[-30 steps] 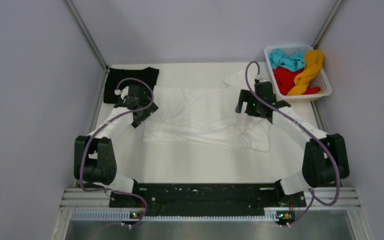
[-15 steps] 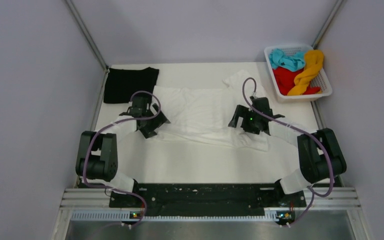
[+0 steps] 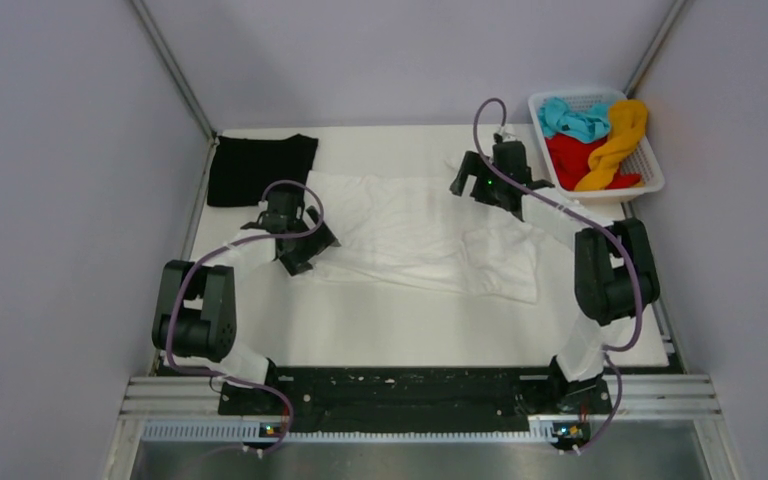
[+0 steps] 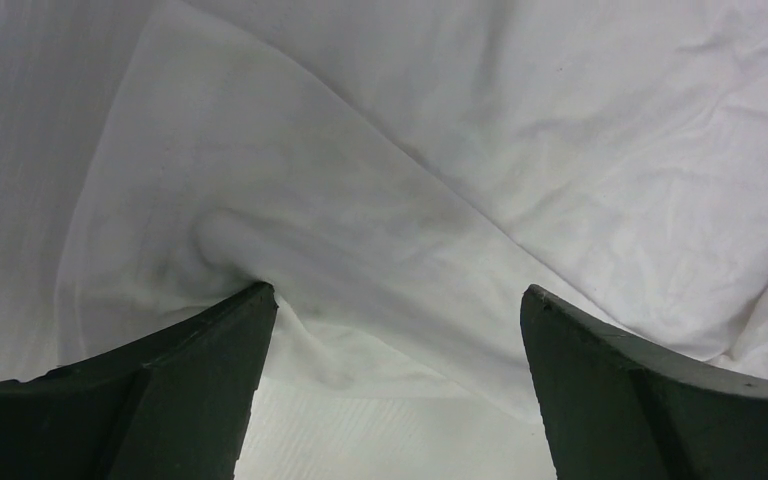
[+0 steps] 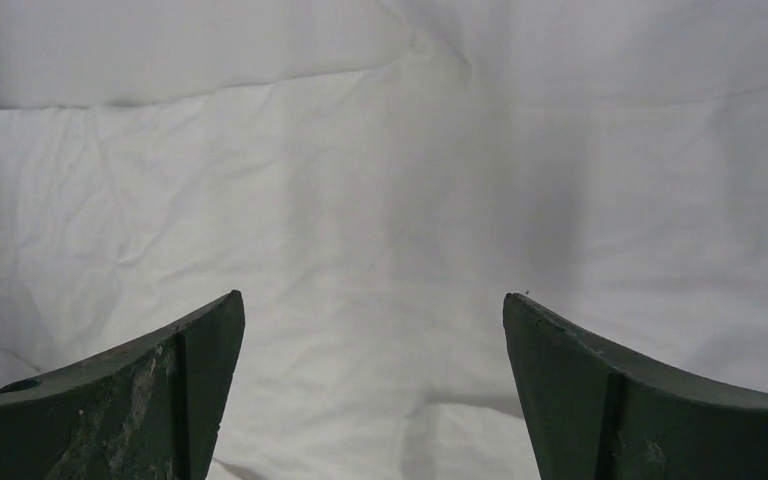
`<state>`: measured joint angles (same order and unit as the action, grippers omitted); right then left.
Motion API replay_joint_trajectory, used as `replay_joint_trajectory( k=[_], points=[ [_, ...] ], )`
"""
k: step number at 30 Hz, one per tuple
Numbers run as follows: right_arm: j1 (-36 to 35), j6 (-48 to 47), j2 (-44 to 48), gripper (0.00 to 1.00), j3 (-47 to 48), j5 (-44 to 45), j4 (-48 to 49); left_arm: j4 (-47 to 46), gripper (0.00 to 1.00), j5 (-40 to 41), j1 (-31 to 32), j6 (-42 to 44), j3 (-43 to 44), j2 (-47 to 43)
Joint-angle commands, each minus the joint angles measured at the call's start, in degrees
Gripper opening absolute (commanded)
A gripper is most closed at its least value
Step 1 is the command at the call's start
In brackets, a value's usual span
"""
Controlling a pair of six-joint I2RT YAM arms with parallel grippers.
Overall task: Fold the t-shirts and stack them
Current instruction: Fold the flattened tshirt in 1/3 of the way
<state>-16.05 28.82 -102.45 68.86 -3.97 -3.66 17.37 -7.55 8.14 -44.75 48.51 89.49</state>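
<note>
A white t-shirt [image 3: 400,230] lies spread flat across the middle of the table, with a flap folded over its right near part [image 3: 501,262]. A folded black t-shirt [image 3: 262,168] lies at the far left corner. Teal [image 3: 570,118], red [image 3: 572,160] and yellow-orange [image 3: 615,140] shirts sit bunched in the basket. My left gripper [image 3: 305,252] is open at the white shirt's left near edge [image 4: 380,200], one fingertip [image 4: 250,310] against a cloth ridge. My right gripper [image 3: 472,180] is open and empty above the white shirt's far right part [image 5: 360,200].
The white lattice basket [image 3: 652,172] stands at the far right corner, close to my right arm. Bare white table [image 3: 410,330] lies between the shirt and the arm bases. Grey walls close in left, right and back.
My right gripper has moved from the shirt's right near part back to its far right corner, open. My left gripper came nearer along the left edge earlier and now holds still.
</note>
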Motion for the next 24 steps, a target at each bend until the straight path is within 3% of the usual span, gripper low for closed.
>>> replay_joint_trajectory(
  k=[1, 6, 11, 19, 24],
  points=[
    [1.3, -4.0, 8.4, 0.99, -4.6, 9.1, -9.3, 5.9, 0.99, 9.0, -0.5, 3.8, -1.0, 0.8],
    [6.5, -0.2, 26.9, 0.96, -21.6, 13.6, -19.8, 8.1, 0.99, 11.6, -0.6, 5.1, 0.0, 0.4],
    [8.2, 5.8, 39.8, 0.93, -29.5, 18.5, -31.2, 8.6, 0.99, 12.1, -0.6, 5.4, 0.1, 0.0],
    [8.5, 11.9, 44.9, 0.60, -38.3, 10.5, -30.7, 8.4, 0.99, 11.0, -0.6, 5.7, 0.1, 0.3],
    [8.5, 11.4, 43.2, 0.57, -41.7, 3.6, -22.9, 7.5, 0.99, 10.4, -0.6, 5.4, -0.2, 0.6]
  ],
)
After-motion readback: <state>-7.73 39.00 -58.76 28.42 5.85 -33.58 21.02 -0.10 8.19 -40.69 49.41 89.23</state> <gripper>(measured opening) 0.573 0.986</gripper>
